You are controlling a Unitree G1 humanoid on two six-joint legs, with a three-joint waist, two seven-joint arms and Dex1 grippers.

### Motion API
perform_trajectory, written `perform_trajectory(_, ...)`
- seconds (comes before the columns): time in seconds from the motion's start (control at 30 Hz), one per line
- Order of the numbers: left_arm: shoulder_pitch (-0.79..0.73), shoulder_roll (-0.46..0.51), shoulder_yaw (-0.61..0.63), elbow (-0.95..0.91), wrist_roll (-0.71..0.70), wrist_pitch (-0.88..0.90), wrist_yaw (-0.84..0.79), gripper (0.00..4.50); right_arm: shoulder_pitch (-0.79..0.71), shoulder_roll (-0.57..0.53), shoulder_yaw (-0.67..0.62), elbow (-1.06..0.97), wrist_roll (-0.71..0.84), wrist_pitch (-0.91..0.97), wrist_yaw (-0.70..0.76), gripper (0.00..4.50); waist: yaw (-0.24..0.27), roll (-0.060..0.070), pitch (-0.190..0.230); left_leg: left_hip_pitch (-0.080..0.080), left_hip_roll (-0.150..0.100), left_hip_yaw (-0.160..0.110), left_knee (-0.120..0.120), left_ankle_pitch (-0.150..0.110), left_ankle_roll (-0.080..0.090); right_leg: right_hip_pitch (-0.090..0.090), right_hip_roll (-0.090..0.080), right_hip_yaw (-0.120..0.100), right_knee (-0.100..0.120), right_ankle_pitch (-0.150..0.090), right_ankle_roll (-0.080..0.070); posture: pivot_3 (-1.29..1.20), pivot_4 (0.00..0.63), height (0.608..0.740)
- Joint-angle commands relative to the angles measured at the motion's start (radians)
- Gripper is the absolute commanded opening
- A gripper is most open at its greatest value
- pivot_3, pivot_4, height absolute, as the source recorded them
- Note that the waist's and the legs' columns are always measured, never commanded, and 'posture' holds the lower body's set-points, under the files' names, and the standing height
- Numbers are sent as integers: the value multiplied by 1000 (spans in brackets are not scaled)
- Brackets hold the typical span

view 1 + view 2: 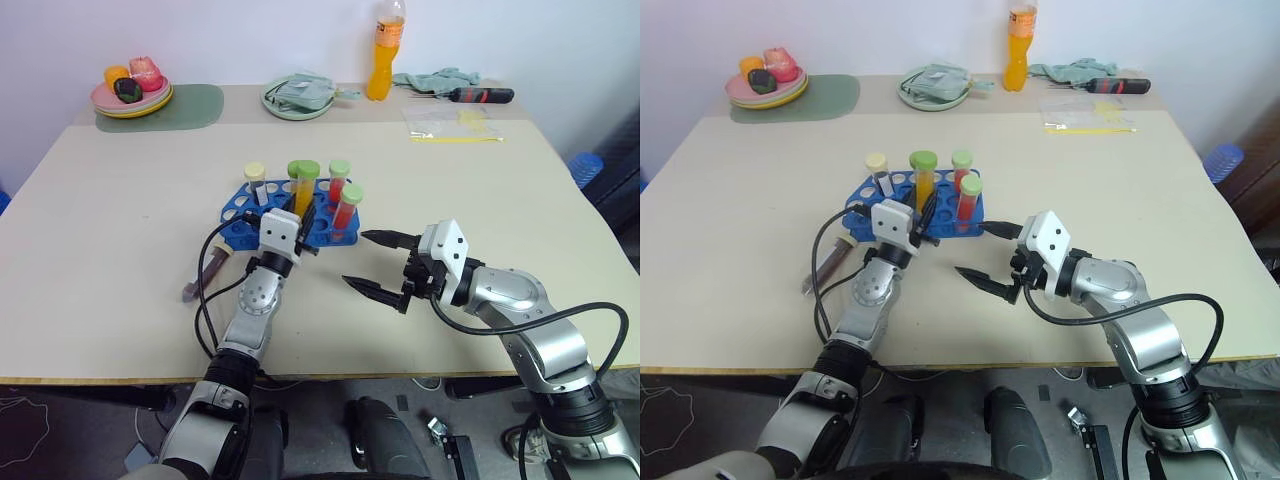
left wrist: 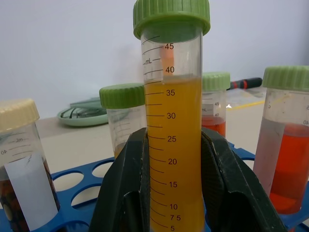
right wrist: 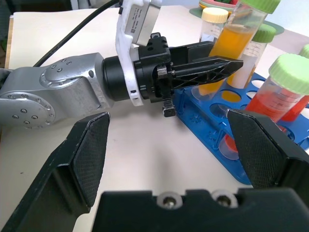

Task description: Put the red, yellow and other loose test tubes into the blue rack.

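- Left gripper (image 2: 171,193) clamped on the yellow-orange tube (image 1: 304,190), green cap up, tube upright over the blue rack (image 1: 238,205).
- Right gripper (image 1: 378,263) spread wide, holding nothing, just beside the rack's near corner.
- Dark brown tube (image 1: 206,272) lies on the table (image 1: 110,230), left of the rack.

The left pincer (image 2: 171,193) hides the yellow-orange tube's (image 2: 173,145) lower sides; its bottom is cut off. The cream-capped tube's (image 2: 19,159) label reads too blurred.

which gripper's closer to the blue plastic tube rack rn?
Left. The left gripper is over the blue plastic tube rack, shut on the yellow-orange tube. The right gripper hangs open off its near right corner.
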Motion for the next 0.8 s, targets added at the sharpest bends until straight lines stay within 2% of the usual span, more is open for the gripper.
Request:
perform_trajectory(0.03, 0, -6, 4, 26, 13, -38, -6, 805, -15, 9, -12, -31, 17, -8, -1, 4283, 0, 0, 0, 0, 0, 0, 0, 0, 0, 0, 0, 0, 0, 0, 0, 0, 150, 740)
perform_trajectory(0.47, 5, -11, 22, 86, -4, -75, -35, 805, -33, 27, -2, -18, 10, -19, 2, 4283, -1, 0, 0, 0, 0, 0, 0, 0, 0, 0, 0, 0, 0, 0, 0, 0, 150, 740)
perform_trajectory(0.53, 8, -11, 26, 75, -24, -58, -55, 1838, -35, 30, -1, -17, 9, -19, 3, 4283, -1, 0, 0, 0, 0, 0, 0, 0, 0, 0, 0, 0, 0, 0, 0, 0, 150, 740)
perform_trajectory(0.57, 10, -11, 28, 67, -30, -55, -61, 2154, -36, 31, 0, -17, 8, -20, 2, 4283, -1, 0, 0, 0, 0, 0, 0, 0, 0, 0, 0, 0, 0, 0, 0, 0, 150, 740)
perform_trajectory(0.63, 16, -9, 35, 45, -36, -52, -66, 3143, -37, 34, 2, -18, 7, -19, 2, 4283, -2, 0, 0, 0, 0, 0, 0, 0, 0, 0, 0, 0, 0, 0, 0, 0, 150, 740)
perform_trajectory(0.7, 46, 2, 42, -52, -72, -8, -91, 4150, -38, 36, 4, -21, 6, -19, 2, 4283, -3, 0, 0, 0, 0, 0, 0, 0, 0, 0, 0, 0, 0, 0, 0, 0, 150, 740)
perform_trajectory(0.8, 118, 39, 56, -260, -139, 106, -131, 4150, -40, 36, 1, -25, 6, -18, 3, 4283, -6, 0, 0, 0, 0, 0, 0, 0, 0, 0, 0, 0, 1, 0, 0, 0, 150, 740)
